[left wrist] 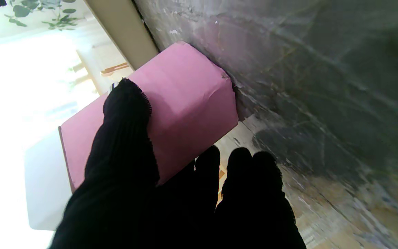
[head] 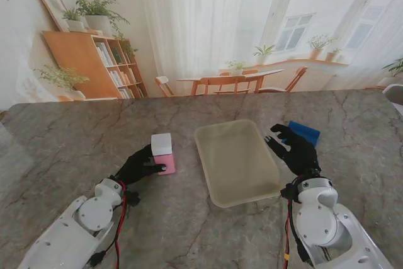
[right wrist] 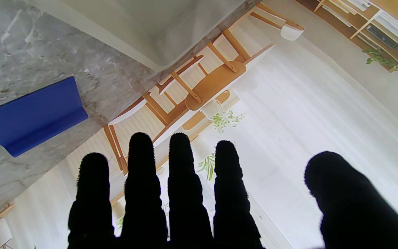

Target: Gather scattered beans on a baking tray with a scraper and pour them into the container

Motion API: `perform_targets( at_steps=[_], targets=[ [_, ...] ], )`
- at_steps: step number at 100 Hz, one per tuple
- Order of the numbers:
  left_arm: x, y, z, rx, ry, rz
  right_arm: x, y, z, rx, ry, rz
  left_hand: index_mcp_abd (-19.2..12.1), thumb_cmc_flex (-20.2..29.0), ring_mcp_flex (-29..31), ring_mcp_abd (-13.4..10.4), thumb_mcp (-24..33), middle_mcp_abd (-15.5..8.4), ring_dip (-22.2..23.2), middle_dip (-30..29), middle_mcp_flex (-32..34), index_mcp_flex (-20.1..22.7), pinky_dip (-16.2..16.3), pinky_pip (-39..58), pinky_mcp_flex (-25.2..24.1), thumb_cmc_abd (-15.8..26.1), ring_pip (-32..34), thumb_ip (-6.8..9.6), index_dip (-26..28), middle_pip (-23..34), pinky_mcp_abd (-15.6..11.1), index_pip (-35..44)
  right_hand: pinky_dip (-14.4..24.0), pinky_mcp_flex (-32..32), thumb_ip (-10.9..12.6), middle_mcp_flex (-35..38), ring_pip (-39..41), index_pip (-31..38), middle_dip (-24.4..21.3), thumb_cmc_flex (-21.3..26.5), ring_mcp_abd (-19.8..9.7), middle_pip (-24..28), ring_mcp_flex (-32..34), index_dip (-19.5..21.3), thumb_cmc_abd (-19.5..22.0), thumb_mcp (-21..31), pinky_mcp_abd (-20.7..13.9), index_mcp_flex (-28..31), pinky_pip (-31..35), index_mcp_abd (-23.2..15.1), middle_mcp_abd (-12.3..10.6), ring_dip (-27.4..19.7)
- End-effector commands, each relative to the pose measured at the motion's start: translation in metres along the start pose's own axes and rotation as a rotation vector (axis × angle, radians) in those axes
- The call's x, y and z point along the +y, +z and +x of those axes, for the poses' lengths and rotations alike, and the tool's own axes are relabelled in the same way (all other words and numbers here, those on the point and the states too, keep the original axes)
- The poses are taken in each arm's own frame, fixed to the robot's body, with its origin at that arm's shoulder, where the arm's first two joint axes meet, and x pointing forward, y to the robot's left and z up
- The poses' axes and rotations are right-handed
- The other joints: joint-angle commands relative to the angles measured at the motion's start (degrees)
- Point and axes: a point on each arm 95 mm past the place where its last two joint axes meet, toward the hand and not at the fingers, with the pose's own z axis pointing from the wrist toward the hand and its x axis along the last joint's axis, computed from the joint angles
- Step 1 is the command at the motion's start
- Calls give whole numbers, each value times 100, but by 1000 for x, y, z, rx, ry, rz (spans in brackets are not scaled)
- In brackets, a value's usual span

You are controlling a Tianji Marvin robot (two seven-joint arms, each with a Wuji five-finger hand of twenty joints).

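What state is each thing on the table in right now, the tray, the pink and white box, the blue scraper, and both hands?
Baking tray: flat on the table, upright; no beans can be made out in it.
Pink and white box: standing on the table left of the tray, being released.
Blue scraper: lying on the table right of the tray, not held.
Left hand: opening at the box, letting go of it.
Right hand: open, fingers spread, holding nothing.

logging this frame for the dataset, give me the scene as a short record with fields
surface: grey marble table
tray: pale baking tray, centre, beans not discernible
container: pink and white box, left of tray
scraper: blue scraper, flat on table right of tray
left hand: left hand letting go of the box, thumb on its pink side
right hand: right hand open, fingers spread, beside the scraper, holding nothing
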Motion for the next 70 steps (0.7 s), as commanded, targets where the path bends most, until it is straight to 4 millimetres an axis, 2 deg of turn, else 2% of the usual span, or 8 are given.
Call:
perform_targets(
  at_steps=[1,16,28,39,59,70],
  targets=[
    [6,-12,-12,-40,21,-41,-3,0,0,-4,4,19,216,-152,-272,224,187,55,-153,-157,-324,-260,-542,-829,-239,292,-150,309,-178,-188,1074,-222,104,-24,81,28,0,26,66,-73,-23,44,14,-52,15,-17,-33,27,-107,-165,-97,71],
    [2,-16,-11,-36,34,-50,-3,0,0,-1,1,22,537,-623,-789,305,202,256,-427,-478,-847,-601,-908,-1652,-418,343,-352,327,-952,-380,1165,-574,104,-32,81,26,-7,27,68,-69,-24,39,10,-58,19,-26,-35,27,-124,-162,-85,71],
    [-2,-20,-9,-34,49,-63,-3,0,0,1,0,25,814,-1070,-1312,401,207,432,-618,-714,-1395,-859,-1159,-2693,-459,386,-533,326,-1586,-526,1215,-864,108,-28,81,28,-7,28,69,-70,-20,35,11,-62,18,-32,-25,26,-133,-158,-85,73],
    [-9,-27,-7,-37,80,-78,-3,0,-1,3,-3,27,825,-1321,-1536,356,210,445,-762,-808,-1612,-850,-1150,-3321,-482,422,-637,314,-2150,-562,1126,-946,109,-31,82,16,-13,27,68,-69,-27,27,6,-67,19,-36,-32,25,-146,-155,-82,72],
    [-28,-47,2,-52,167,-16,-2,-1,-2,10,-19,32,724,-1327,-1493,283,227,382,-800,-814,-1533,-836,-1067,-3390,-427,449,-638,307,-2173,-531,972,-878,117,-14,83,13,-31,18,60,-67,-70,12,21,-80,-6,-22,-9,23,-153,-155,-78,59],
    [-40,-59,13,-48,212,63,0,-3,-4,11,-29,32,619,-1247,-1332,246,224,315,-807,-800,-1355,-806,-896,-3219,-324,481,-608,305,-1937,-492,936,-696,127,56,82,7,-57,3,48,-82,-105,-8,53,-94,-13,-6,13,19,-143,-162,-98,41]
  ],
)
